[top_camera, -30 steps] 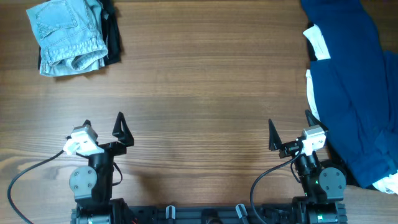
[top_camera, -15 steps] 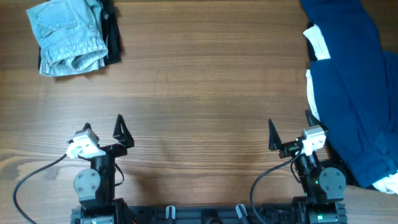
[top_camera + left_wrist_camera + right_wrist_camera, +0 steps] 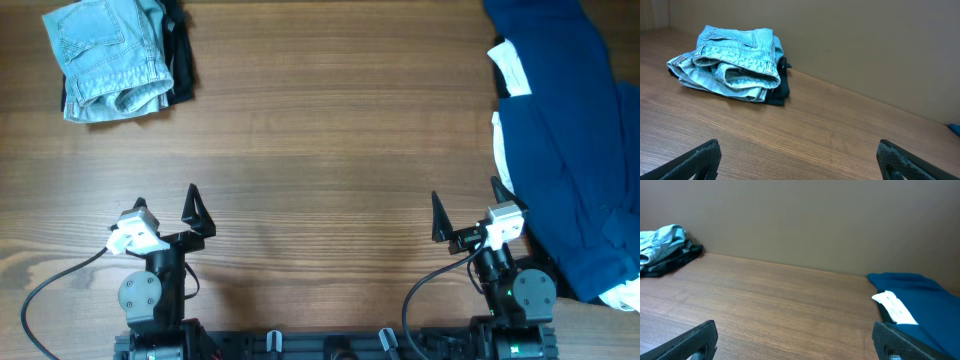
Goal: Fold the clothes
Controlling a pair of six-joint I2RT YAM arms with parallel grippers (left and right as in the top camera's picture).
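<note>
Folded pale blue denim shorts (image 3: 105, 55) lie on a black garment (image 3: 182, 60) at the far left corner of the table; they also show in the left wrist view (image 3: 732, 62) and far off in the right wrist view (image 3: 660, 240). A navy garment (image 3: 565, 130) with white pieces (image 3: 510, 68) is heaped along the right edge, also in the right wrist view (image 3: 920, 295). My left gripper (image 3: 165, 197) is open and empty near the front left. My right gripper (image 3: 466, 205) is open and empty near the front right, just left of the navy heap.
The wooden table (image 3: 330, 150) spans the view. A plain wall (image 3: 800, 215) stands behind its far edge. The arm bases (image 3: 330, 345) sit along the front edge.
The left arm's gripper and cable shifted slightly a second ago. Since then nothing has moved.
</note>
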